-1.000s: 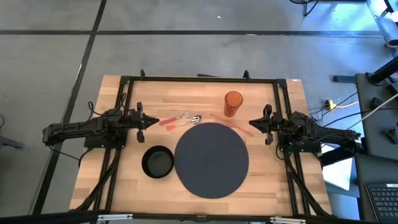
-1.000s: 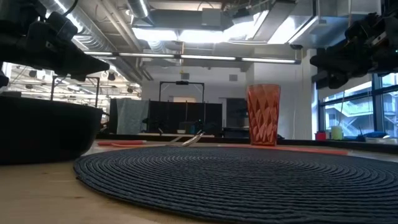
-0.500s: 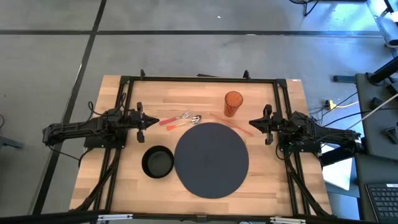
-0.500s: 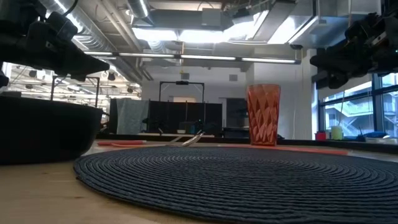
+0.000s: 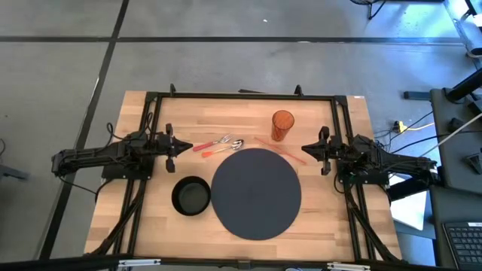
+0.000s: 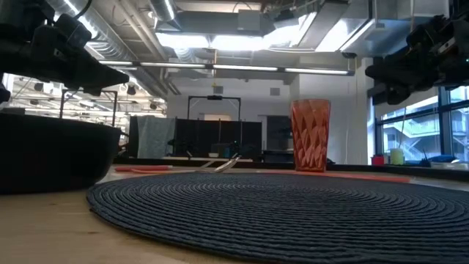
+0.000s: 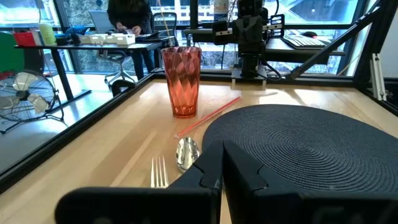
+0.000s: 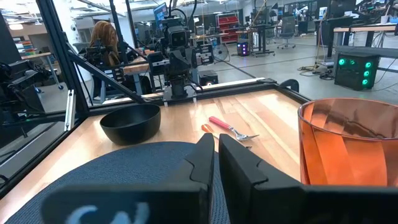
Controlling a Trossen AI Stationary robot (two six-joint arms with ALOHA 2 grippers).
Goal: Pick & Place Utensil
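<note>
A fork (image 5: 213,142) and a spoon (image 5: 227,146), both with orange handles, lie flat side by side on the wooden table, just beyond the far-left rim of the round dark placemat (image 5: 256,193). In the left wrist view the fork's tines (image 7: 160,171) and the spoon's bowl (image 7: 186,152) show close ahead. My left gripper (image 5: 183,147) hovers shut to the left of them, above the table. My right gripper (image 5: 307,150) waits shut at the right side, its fingers (image 8: 205,155) together.
An orange faceted cup (image 5: 282,126) stands upright beyond the placemat, with a thin orange stick (image 5: 282,150) lying beside it. A black bowl (image 5: 191,196) sits left of the placemat. A black frame (image 5: 241,96) rims the table. A person works at a desk (image 7: 127,18) beyond the table.
</note>
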